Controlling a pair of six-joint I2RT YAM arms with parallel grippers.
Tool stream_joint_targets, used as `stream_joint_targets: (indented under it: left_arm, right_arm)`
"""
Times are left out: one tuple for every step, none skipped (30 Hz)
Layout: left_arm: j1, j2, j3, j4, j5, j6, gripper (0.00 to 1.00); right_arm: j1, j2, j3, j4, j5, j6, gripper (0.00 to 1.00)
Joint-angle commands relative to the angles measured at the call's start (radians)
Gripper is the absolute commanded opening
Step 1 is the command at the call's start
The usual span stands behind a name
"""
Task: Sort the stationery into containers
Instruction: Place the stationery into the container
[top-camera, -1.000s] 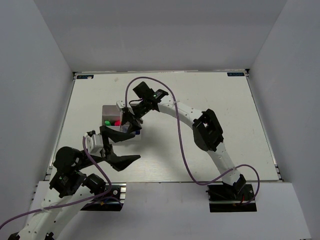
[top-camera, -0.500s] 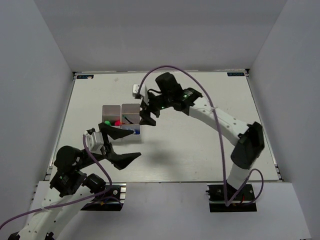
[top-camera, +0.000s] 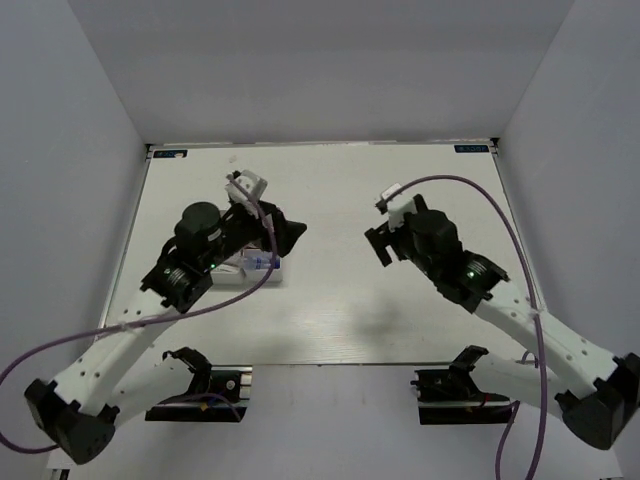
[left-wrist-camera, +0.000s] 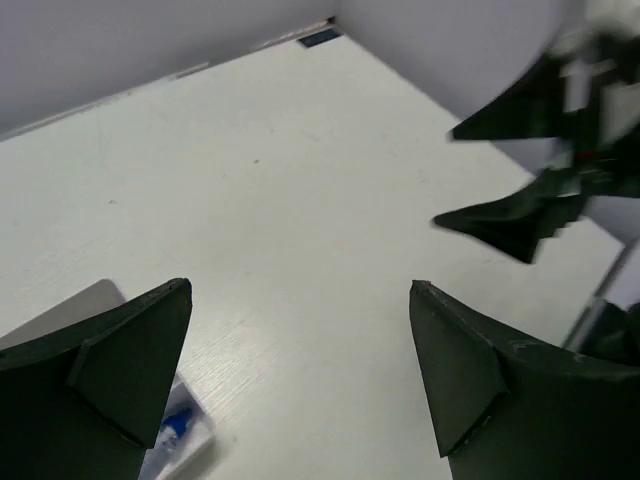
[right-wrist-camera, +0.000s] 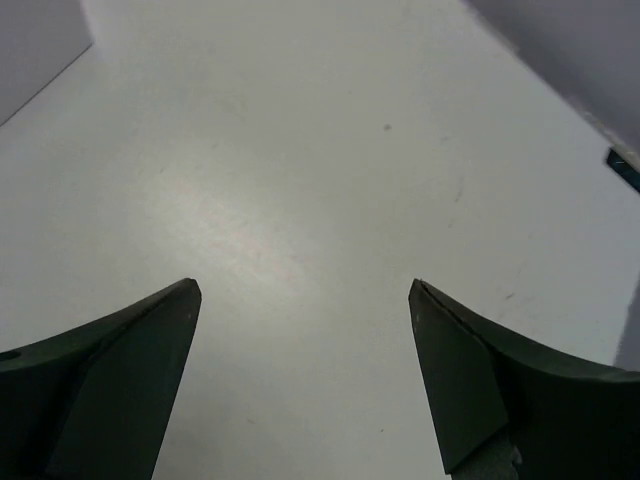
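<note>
White table (top-camera: 340, 200) between grey walls (top-camera: 320, 70)

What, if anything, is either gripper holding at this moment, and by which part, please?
Nothing is held. The left gripper and the right gripper both stand open, with nothing between their fingers.

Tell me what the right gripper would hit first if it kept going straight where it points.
Probably the bare table. Only its white surface shows between the right gripper's open fingers, nothing else in line, though the tilt is hard to judge.
</note>
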Motion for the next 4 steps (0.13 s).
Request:
stream_joint_targets:
  left_arm:
    - [-0.004,0.086,0.015,-0.051,-0.098,0.067,1.0]
    - [0.008,0.087,-0.008,-0.031,-0.086,0.079,1.0]
    - [0.009,0.087,-0.052,0.011,-0.077,0.079,1.0]
    - [0.009,0.087,-0.053,0.012,-0.077,0.094,1.0]
  right_arm:
    - [-0.004,-0.083,-0.097,0.229,0.179,-0.039,0.9]
    - [-0.006,-0.089,-0.133,0.233,0.171,-0.032,0.9]
    - [-0.006,-0.097,-0.169,0.241,0.158,-0.022,0.9]
    - [-0.007,-0.106,-0.212,0.296,0.154,-0.041,0.9]
